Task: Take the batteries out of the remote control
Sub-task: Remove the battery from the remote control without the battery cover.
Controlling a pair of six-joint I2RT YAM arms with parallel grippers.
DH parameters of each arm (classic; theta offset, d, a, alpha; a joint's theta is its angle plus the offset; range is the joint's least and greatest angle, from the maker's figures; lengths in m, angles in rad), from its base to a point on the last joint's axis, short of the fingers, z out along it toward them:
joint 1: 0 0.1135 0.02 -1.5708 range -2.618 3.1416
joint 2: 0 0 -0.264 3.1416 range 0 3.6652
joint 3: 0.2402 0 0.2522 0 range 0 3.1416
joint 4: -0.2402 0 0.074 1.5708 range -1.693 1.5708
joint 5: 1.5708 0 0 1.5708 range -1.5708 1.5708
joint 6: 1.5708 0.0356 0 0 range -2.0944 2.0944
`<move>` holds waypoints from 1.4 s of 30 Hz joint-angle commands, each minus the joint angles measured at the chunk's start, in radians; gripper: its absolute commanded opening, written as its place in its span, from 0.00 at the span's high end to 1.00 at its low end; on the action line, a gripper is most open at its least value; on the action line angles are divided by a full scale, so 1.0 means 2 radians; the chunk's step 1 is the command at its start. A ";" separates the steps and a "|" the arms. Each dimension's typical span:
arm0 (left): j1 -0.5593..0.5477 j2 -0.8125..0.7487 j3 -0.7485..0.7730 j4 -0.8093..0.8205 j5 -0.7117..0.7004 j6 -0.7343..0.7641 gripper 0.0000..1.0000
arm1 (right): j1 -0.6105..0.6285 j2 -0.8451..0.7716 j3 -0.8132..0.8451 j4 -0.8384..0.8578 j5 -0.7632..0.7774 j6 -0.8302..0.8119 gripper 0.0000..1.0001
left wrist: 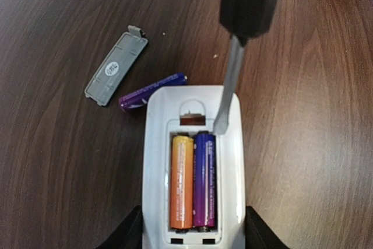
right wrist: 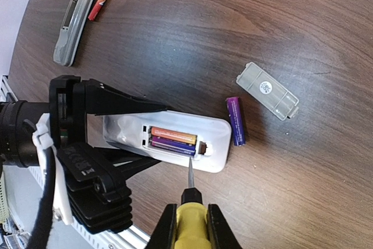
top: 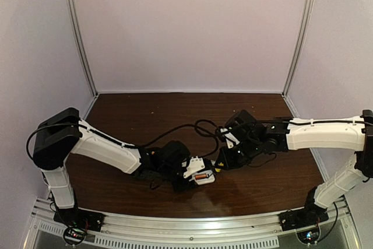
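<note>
The left jaws stand partly open and clamped on the white remote [left wrist: 155,161], one dark finger [left wrist: 125,234] pressing each long side, so the remote lies face down on the dark wooden worktop [left wrist: 303,144] with its battery bay uncovered. Two of the batteries sit side by side in that bay: the orange battery [left wrist: 182,182] and, touching it, a purple battery [left wrist: 204,179]. The right jaws are closed tight on the yellow handle of the screwdriver [right wrist: 189,221]. Its flat blade reaches down into the corner of the bay at the far end of the seated purple battery, by the spring contact; whether the tip touches the cell itself cannot be told. A loose purple battery [left wrist: 152,91] lies on the worktop just beyond the remote's far end, nearly touching it. The grey cover plate [left wrist: 116,65] lies flat near that cell, a little farther out and apart from it. Well away across the worktop, the right wrist view shows a grey remote [right wrist: 73,24] with the red battery [right wrist: 98,7] lying right beside its end.
</note>
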 commanded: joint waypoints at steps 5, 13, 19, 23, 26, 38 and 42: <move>0.003 -0.001 -0.009 -0.017 0.011 -0.002 1.00 | 0.006 0.018 0.017 0.023 0.036 0.003 1.00; 0.003 -0.002 -0.007 -0.025 0.026 -0.012 1.00 | 0.012 0.033 0.026 0.018 0.058 -0.005 1.00; 0.003 -0.002 -0.008 -0.025 0.027 -0.019 1.00 | 0.026 0.049 0.043 -0.010 0.076 -0.017 1.00; 0.004 -0.002 -0.008 -0.025 0.028 -0.019 1.00 | 0.038 0.061 0.057 -0.027 0.082 -0.024 1.00; 0.003 -0.003 -0.008 -0.026 0.034 -0.019 1.00 | 0.049 0.073 0.067 -0.034 0.077 -0.032 1.00; 0.003 -0.018 -0.002 -0.048 0.093 -0.018 1.00 | 0.062 0.088 0.068 0.004 -0.003 -0.032 1.00; 0.003 -0.034 -0.004 -0.057 0.136 -0.036 1.00 | 0.055 0.061 0.051 0.022 -0.025 -0.014 1.00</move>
